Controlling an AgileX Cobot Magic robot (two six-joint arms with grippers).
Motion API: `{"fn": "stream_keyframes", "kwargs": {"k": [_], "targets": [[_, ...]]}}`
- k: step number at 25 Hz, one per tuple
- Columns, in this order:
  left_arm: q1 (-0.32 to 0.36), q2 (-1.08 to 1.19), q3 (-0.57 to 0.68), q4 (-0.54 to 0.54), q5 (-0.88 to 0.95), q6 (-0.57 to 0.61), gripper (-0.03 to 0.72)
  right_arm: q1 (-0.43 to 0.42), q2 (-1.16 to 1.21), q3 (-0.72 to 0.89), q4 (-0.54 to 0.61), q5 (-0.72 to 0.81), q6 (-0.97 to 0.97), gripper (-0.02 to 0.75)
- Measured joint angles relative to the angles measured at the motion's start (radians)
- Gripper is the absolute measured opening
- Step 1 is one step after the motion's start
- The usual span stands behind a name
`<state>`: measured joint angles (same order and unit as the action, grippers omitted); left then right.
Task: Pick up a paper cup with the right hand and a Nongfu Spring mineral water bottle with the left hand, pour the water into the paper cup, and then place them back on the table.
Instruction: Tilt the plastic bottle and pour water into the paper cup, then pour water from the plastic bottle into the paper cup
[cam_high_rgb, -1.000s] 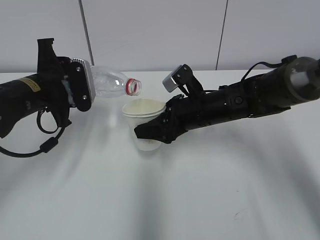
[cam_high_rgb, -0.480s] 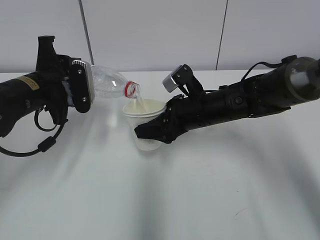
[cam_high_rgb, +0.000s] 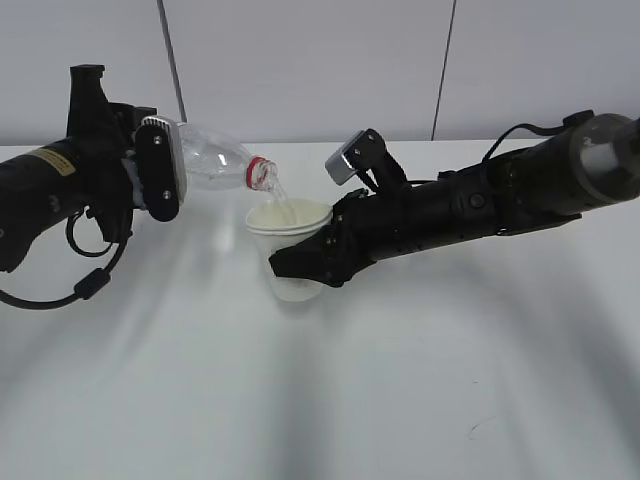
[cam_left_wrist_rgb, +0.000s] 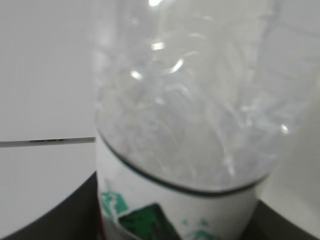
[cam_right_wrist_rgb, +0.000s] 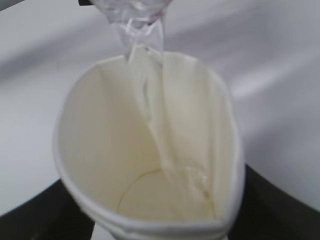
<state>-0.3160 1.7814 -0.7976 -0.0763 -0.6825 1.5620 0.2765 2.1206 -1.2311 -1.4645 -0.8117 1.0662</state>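
We hold the paper cup (cam_high_rgb: 289, 235) in the right hand (cam_high_rgb: 305, 262), whose jaws are clenched around the cup's lower wall, keeping it upright and raised just above the table (cam_high_rgb: 320, 400), near the middle of the scene. We hold the bottle (cam_high_rgb: 222, 166) in the left hand (cam_high_rgb: 155, 175). Its jaws are closed on the labelled lower half, and the bottle is tipped with its mouth down toward the right, just above the cup's far-left rim.

In the right wrist view a thin stream runs from the bottle mouth (cam_right_wrist_rgb: 137, 17) into the cup (cam_right_wrist_rgb: 150, 165) and pools at the bottom. The cup is far from full.

Handling, as we judge it:
- The cup is light, thin-walled and easily crushed. We grip it low on the wall with moderate force. It gains weight as it fills.
- The bottle is clear, thin plastic that flexes under pressure. We grip it at the label band, where the wall looks stiffest. Squeezing harder would surge the flow.
- Wet surfaces turn slippery, so we keep the stream inside the rim.
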Motion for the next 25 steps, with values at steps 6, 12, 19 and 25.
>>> {"fn": "stream_keyframes", "kwargs": {"k": [6, 12, 19, 25], "targets": [[0.000, 0.000, 0.000, -0.003, 0.000, 0.014, 0.373, 0.000, 0.000, 0.000, 0.000, 0.000, 0.000, 0.507], [0.000, 0.000, 0.000, -0.004, -0.002, 0.017, 0.373, 0.000, 0.000, 0.000, 0.000, 0.001, 0.000, 0.507], [0.000, 0.000, 0.000, -0.005, -0.015, 0.025, 0.373, 0.000, 0.000, 0.000, 0.000, 0.003, 0.000, 0.507], [0.000, 0.000, 0.000, -0.005, -0.016, 0.026, 0.373, 0.000, 0.000, 0.000, 0.000, 0.007, 0.000, 0.507]]}}
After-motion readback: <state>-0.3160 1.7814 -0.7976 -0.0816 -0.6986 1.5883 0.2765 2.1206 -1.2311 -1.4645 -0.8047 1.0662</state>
